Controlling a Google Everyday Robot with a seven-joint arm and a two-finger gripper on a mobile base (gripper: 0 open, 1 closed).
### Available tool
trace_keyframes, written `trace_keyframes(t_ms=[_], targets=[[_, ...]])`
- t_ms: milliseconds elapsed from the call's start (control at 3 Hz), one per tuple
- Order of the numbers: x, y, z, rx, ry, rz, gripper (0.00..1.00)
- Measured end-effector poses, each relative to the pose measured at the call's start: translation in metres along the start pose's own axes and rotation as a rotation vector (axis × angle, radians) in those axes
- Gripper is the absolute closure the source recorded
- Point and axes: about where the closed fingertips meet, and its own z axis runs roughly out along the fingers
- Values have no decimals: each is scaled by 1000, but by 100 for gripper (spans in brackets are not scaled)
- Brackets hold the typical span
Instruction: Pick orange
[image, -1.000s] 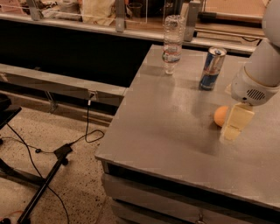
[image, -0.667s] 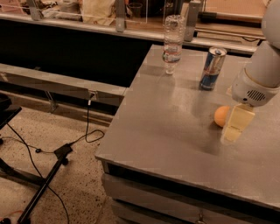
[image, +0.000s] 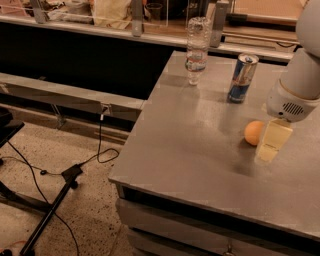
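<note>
Bench of grey metal, its front-left corner nearest the camera. Toward the right edge the gripper hangs low over the top, pale yellow beneath the white arm — it is wide open. The orange rests on the bench just beside it, on the side facing the left edge. Farther back stands a blue-and-silver can, and beyond that, near the far edge, a clear plastic bottle — the can upright, the bottle upside down.

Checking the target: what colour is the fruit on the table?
Light orange, in the camera view; the orange lies beside the gripper.
</note>
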Motion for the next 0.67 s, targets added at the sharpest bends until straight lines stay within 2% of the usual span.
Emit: trace_keyframes(t_ms=[333, 667], targets=[[0, 0, 0, 2, 0, 0, 16], [-1, 0, 0, 6, -2, 0, 40]])
